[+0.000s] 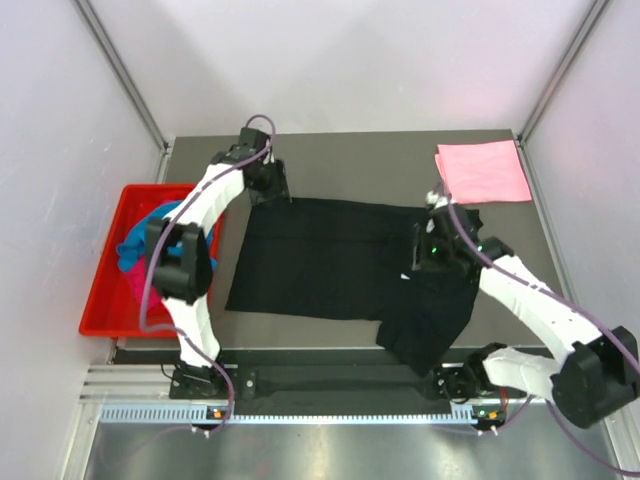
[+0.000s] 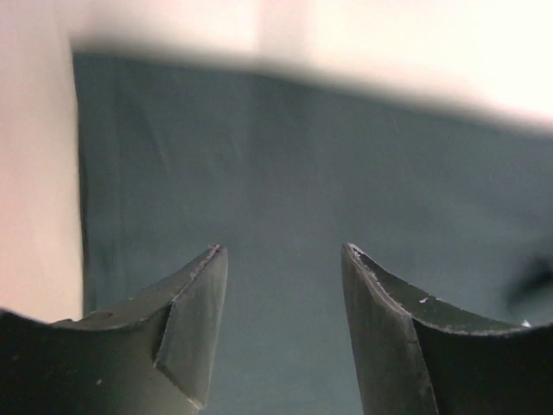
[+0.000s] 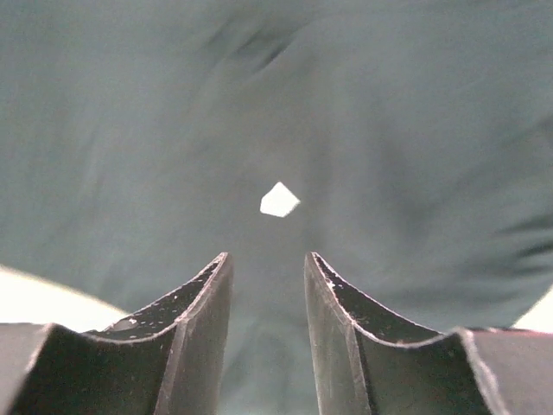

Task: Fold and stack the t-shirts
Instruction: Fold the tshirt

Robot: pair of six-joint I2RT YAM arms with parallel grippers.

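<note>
Worktop (image 1: 340,150) carries the black t-shirt (image 1: 320,260) spread in its middle, and the folded pink t-shirt (image 1: 485,172) far right. Your left gripper (image 2: 281,251) is released at the black shirt's far-left corner. Your right gripper (image 3: 266,255) is released over the white label (image 3: 279,200).

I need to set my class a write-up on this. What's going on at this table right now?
Two robot arms are working on a black t-shirt spread across the table. The left gripper is open over its far left corner. The right gripper is open above the shirt's right part, near the white neck label. A pink t-shirt lies folded at the far right corner. A turquoise t-shirt and a magenta t-shirt lie bunched in the red tray.
</note>
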